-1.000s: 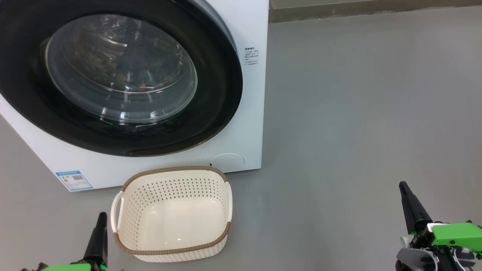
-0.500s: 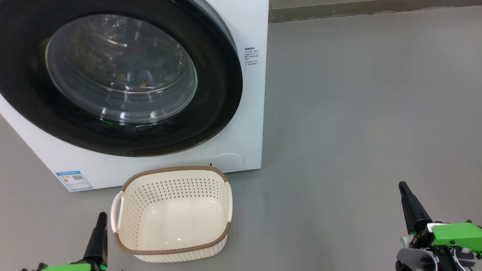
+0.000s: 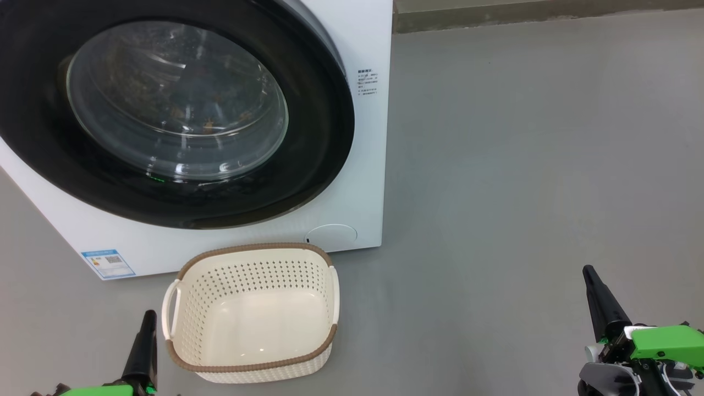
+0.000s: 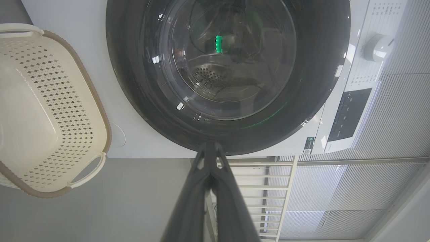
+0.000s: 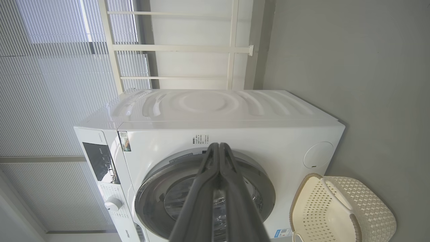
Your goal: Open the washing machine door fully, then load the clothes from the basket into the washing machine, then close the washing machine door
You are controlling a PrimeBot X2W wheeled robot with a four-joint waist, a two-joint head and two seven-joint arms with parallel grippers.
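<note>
The washing machine (image 3: 366,165) stands at the upper left with its door (image 3: 322,137) shut flat against the front, black rim around the clear glass bowl. Behind the glass I dimly make out the clothes (image 3: 209,125) as fabric with orange-brown marks. The basket (image 3: 250,247) sits on the floor just in front of the machine, with nothing inside. My left gripper (image 3: 148,319) is shut, low beside the basket's left handle. My right gripper (image 3: 593,278) is shut too, far to the right over bare floor. In the wrist views each pair of fingers (image 4: 210,148) (image 5: 218,148) is pressed together on nothing.
Grey floor (image 3: 522,165) spreads wide to the right of the machine, ending at a wall base (image 3: 550,14). The machine's knob (image 4: 378,47) and dark control panel (image 4: 349,114) are on its upper front. White railing (image 5: 235,50) and window blinds (image 5: 50,84) stand behind it.
</note>
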